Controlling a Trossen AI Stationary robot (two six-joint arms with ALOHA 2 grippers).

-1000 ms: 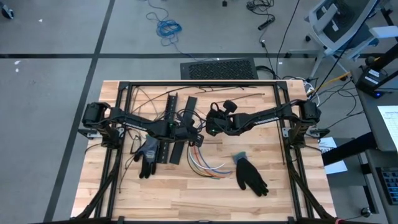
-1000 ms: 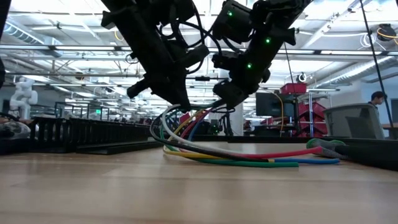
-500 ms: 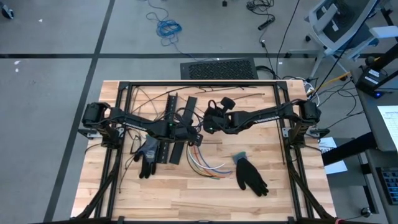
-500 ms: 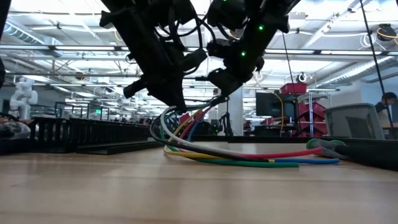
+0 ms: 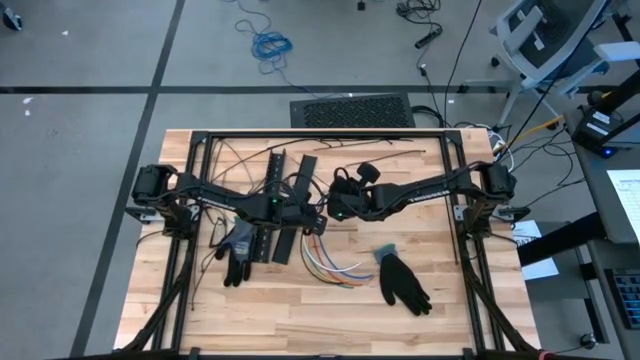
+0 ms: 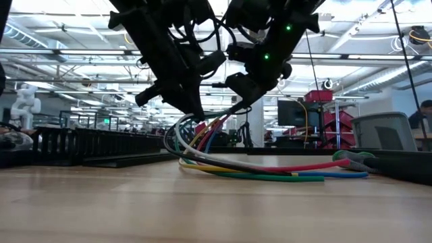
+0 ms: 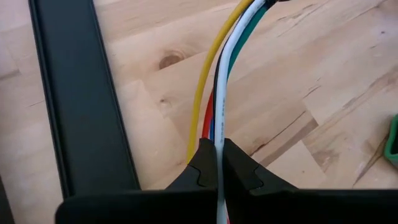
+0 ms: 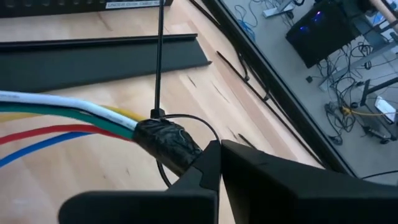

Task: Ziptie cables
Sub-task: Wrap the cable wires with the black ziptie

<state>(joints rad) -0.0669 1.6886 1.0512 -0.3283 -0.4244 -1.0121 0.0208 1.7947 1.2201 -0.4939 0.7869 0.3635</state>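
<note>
The cables (image 5: 335, 265) are a bundle of white, green, yellow, red and blue wires, joined at one end by black tape (image 8: 166, 142). That end is raised and the wires curve down onto the table (image 6: 270, 172). A thin black zip tie (image 8: 158, 62) loops round the taped end. My left gripper (image 5: 316, 224) is shut on the wires just behind the tape. My right gripper (image 5: 338, 208) is shut right beside the taped end, at the zip tie's loop. My left gripper (image 7: 217, 152) pinches the wires between its two fingers near the raised end, the white wire (image 7: 219, 134) showing right at the tips. It comes slanting down from above (image 6: 196, 116). The held end is lifted clear; the rest trails onto the table. My right gripper (image 8: 217, 149) is shut on the thin black loop of the zip tie (image 8: 208, 132) where it passes round the taped end. It slants down from the table's right (image 6: 235, 108). The tie's long tail (image 8: 159, 37) sticks out away from the bundle.
Two black strips, one slotted and one plain, lie under the left arm. A dark glove (image 5: 238, 250) lies near left, another (image 5: 405, 282) near right beside the wires' free ends. A black frame (image 5: 320, 135) rims the table. A person (image 6: 425, 111) shows far off.
My right gripper has risen a little and shifted toward the table's left, staying shut at the taped end. My left gripper and the wires on the table have kept still.
</note>
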